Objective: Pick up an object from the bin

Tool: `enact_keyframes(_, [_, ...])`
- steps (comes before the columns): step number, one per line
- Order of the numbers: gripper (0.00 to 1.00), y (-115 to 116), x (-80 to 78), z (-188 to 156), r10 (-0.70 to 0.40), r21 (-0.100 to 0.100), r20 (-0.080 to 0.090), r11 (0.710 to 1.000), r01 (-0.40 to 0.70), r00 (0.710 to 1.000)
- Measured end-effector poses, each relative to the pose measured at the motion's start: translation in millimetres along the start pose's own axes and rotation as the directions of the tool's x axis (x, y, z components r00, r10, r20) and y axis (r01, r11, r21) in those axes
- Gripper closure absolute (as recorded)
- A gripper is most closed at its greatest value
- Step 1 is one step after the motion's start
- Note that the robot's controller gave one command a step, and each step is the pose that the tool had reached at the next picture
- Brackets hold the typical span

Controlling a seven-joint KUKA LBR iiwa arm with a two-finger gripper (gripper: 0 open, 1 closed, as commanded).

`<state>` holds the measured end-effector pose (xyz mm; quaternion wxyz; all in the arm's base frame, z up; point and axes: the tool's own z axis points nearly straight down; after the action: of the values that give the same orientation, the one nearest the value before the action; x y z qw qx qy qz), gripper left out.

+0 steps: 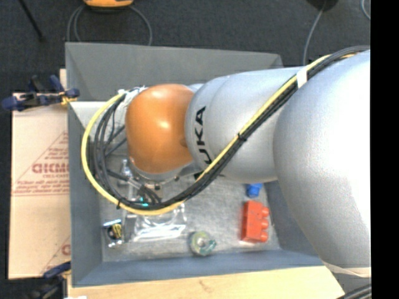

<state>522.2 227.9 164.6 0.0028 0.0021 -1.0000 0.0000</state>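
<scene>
My gripper (pixel 138 187) hangs under the orange wrist cover at the bin's left middle; only part of its metal body shows among the cables. Just below it lies a clear plastic bag (pixel 154 227) with pale contents, flat on the bin floor near the front left. A small yellow and black item (pixel 114 230) sits at the bag's left end. Right of the bag, near the front wall, rests a round, clear greenish object (pixel 202 243).
A red block (pixel 255 222) lies at the front right with a small blue cap (pixel 252 190) just behind it. The arm and its orange cover hide the middle and back of the bin. The front wall is close to the bag.
</scene>
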Motion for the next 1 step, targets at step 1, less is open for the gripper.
enact_keyframes(1, [0.00,-70.9,12.0,91.9,-0.267,-0.001,0.018,0.964,0.267,0.963])
